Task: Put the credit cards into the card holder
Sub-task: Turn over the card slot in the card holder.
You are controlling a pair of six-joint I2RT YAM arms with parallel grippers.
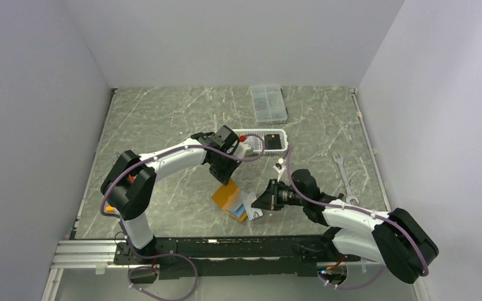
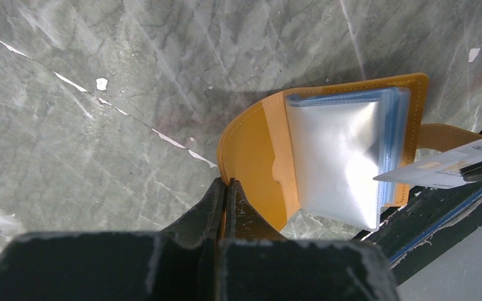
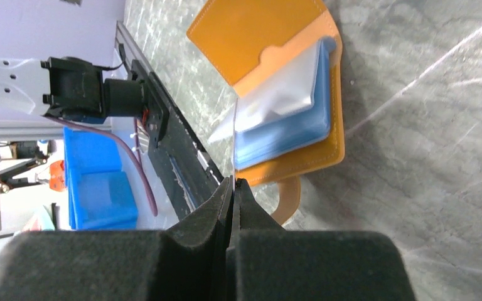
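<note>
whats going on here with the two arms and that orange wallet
The left gripper is pinching the flap of the orange wallet, holding it open on the table. The right gripper grips a pale card, with its corner at the wallet's clear sleeves. The card is not visibly inside yet.

No writing, brand or number can be read anywhere; the thin pale plastic card [image 2: 436, 169] beside the open orange leather-like wallet [image 2: 251, 144] carries small dark print near one corner, too fine to make out.
</note>
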